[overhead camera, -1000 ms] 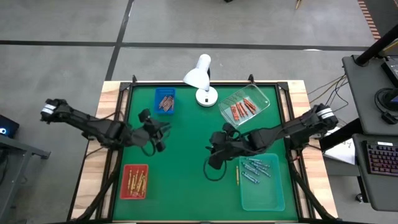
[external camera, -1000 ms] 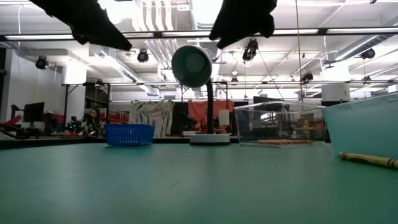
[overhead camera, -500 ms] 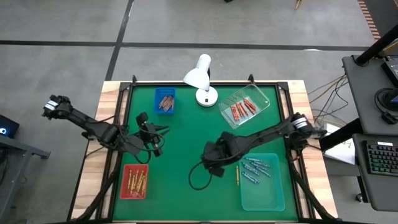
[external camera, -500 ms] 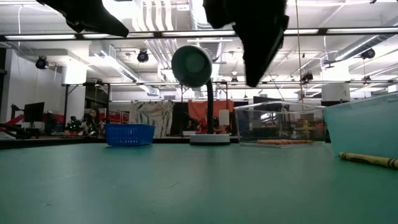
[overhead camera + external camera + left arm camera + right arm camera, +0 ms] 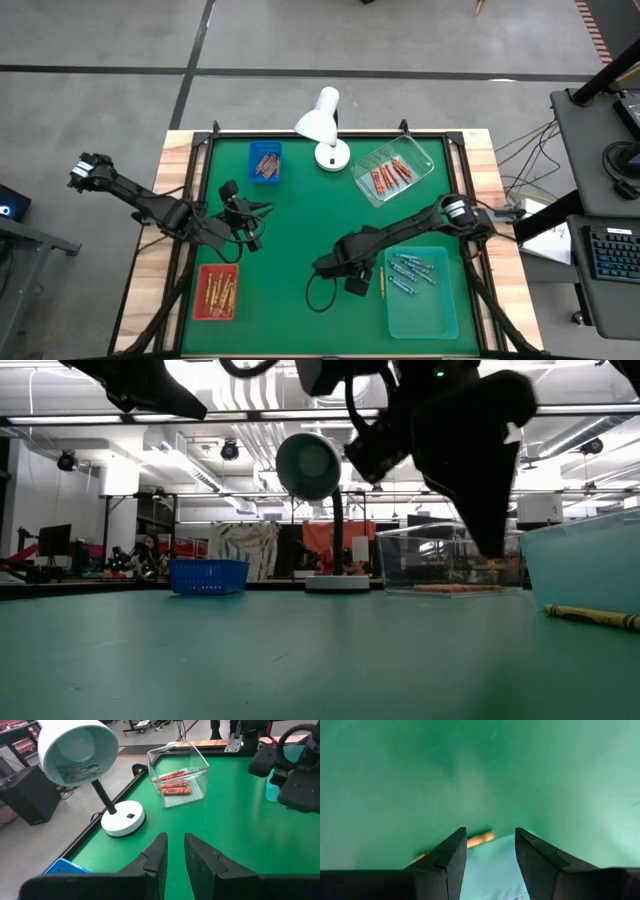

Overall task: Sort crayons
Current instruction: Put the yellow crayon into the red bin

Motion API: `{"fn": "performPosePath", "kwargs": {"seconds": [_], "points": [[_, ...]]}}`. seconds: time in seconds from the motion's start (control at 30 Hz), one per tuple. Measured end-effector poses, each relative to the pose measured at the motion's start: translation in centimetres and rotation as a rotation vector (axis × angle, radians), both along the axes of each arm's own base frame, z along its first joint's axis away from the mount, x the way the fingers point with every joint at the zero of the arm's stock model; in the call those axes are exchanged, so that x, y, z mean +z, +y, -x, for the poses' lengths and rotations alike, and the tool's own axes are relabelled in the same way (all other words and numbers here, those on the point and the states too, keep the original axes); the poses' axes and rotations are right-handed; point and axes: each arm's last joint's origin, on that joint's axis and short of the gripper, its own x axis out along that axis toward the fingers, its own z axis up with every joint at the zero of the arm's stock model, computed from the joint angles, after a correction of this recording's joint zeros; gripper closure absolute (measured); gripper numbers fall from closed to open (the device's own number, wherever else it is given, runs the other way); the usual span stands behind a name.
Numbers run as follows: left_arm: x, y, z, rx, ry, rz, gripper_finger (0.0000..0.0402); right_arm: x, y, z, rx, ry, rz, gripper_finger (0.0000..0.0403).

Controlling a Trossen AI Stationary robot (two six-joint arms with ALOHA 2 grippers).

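One yellow crayon (image 5: 381, 283) lies flat on the green table beside the left edge of the light-blue tray (image 5: 425, 312); it also shows in the low view (image 5: 592, 617). My right gripper (image 5: 360, 283) hangs open above the table, pointing down, just left of that crayon. In its wrist view the crayon (image 5: 481, 839) shows beyond the gap between the fingers, untouched. My left gripper (image 5: 250, 214) waits at the table's left, well above it. Its fingers (image 5: 159, 851) stand a narrow gap apart with nothing between them.
A blue basket (image 5: 265, 162) holds orange-brown crayons, a clear box (image 5: 392, 172) red ones, and a red tray (image 5: 216, 291) yellow ones. Light-blue crayons (image 5: 410, 272) lie in the light-blue tray. A white desk lamp (image 5: 325, 125) stands at the far edge.
My right gripper has come down and moved toward the table's near edge, tipping from nearly level until it points down beside the yellow crayon. Its fingers have stayed open.
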Motion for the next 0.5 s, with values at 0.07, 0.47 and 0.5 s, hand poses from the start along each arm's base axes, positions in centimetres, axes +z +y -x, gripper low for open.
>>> {"fn": "performPosePath", "kwargs": {"seconds": [0.07,0.47,0.5], "points": [[0.0,0.0,0.0,0.0,0.0,0.0,0.0354,-0.5,0.3,0.1,-0.007,0.039,-0.037,0.0246],[0.0,0.0,0.0,0.0,0.0,0.0,0.0354,-1.7,1.2,0.9,0.009,0.151,-0.039,0.0329],[0.0,0.0,0.0,0.0,0.0,0.0,0.0354,-1.7,1.2,0.9,0.013,0.154,-0.04,0.0345]]}}
